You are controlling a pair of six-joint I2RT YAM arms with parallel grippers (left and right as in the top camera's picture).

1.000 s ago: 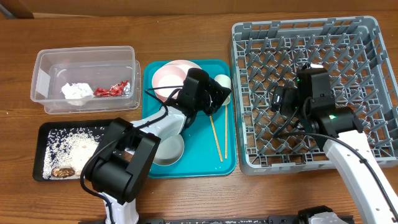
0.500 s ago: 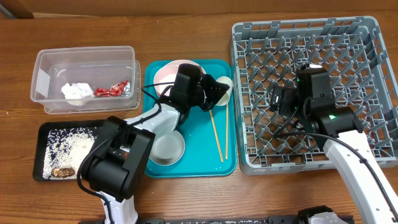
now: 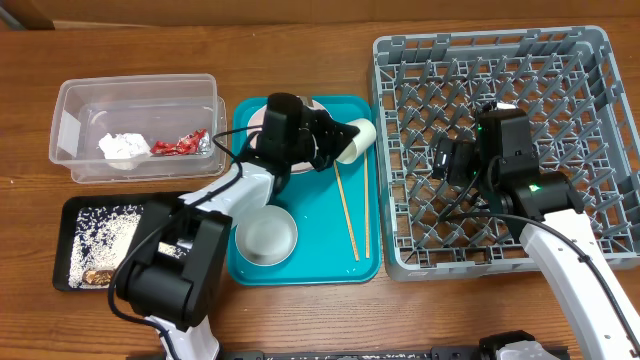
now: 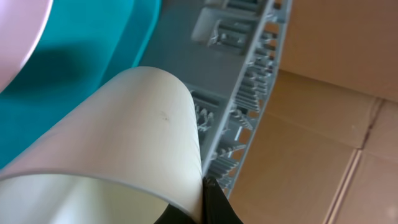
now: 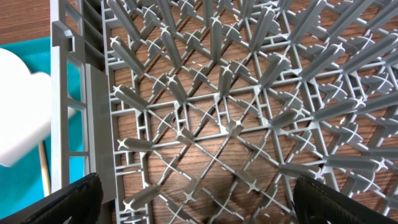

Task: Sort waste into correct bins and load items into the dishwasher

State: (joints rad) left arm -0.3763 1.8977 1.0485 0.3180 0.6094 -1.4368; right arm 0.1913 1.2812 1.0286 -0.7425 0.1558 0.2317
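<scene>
Holding the little white cup (image 3: 354, 139) by its rim, the left fingers (image 4: 210, 209) are pinched shut on it above the top right corner of the teal tray (image 3: 310, 268). The cup is tipped on its side. Its length points across toward the grey rack (image 3: 490, 42), with the bottom end going first and the open mouth at the back (that is how the left wrist view looks).

The rack sits just to the right of the tray. So the cup only needs to go right, over the rack's edge, and then turn so it can sit between the pegs (image 5: 217, 124). The left arm is the one for that job, since it has the cup.

The right fingers (image 5: 69, 200) are spread wide with nothing in them. They hang over the left part of the rack, quite near where the cup would come in, so a bump looks possible.

Two chopsticks (image 3: 348, 215) and a bowl (image 3: 266, 236) lie on the tray.
</scene>
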